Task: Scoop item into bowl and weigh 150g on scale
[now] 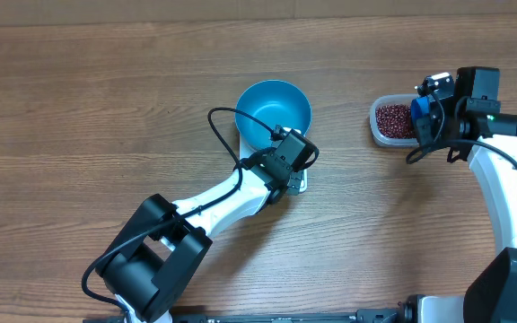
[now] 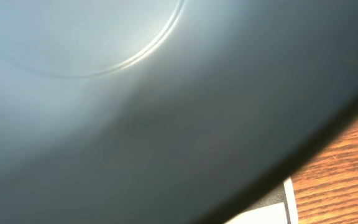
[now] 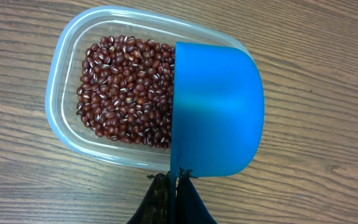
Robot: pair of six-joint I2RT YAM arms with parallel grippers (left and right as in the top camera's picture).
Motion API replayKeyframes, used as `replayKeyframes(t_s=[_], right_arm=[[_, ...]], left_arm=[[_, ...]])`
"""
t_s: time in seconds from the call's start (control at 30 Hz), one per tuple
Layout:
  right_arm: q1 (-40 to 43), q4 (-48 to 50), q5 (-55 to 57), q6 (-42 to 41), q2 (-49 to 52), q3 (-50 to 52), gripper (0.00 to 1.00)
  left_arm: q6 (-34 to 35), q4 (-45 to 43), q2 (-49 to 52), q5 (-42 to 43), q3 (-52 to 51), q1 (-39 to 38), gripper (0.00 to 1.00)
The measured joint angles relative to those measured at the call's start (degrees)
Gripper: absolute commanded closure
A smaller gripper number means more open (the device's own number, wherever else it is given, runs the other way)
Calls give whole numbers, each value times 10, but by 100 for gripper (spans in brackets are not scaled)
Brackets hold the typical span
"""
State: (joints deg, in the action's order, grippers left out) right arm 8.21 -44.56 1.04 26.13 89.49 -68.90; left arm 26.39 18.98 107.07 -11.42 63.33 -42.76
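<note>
The blue bowl (image 1: 272,109) stands on the white scale (image 1: 299,185), which it mostly hides, and its inside looks bare. My left gripper (image 1: 285,148) is shut at the bowl's near rim. In the left wrist view the bowl's wall (image 2: 135,106) fills the frame, my fingers are hidden, and a scale corner (image 2: 266,214) shows. At the right, red-brown beans (image 3: 126,87) lie in a clear tub (image 3: 61,74). My right gripper (image 3: 178,177) is shut on the handle of a blue scoop (image 3: 216,112), held over the tub's right end. In the overhead view the right gripper (image 1: 426,117) sits beside the tub (image 1: 380,130).
The wooden table (image 1: 106,108) stretches to the left and front. A black cable (image 1: 223,135) loops from the left arm past the bowl's left side. The tub lies roughly a hand's width to the right of the bowl.
</note>
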Motion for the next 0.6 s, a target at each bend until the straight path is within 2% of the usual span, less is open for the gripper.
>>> replayKeyframes(t_s=[0.6], right_arm=[[0,0,0,-2,0,0,96]], left_arm=[[0,10,0,0,0,0,96]])
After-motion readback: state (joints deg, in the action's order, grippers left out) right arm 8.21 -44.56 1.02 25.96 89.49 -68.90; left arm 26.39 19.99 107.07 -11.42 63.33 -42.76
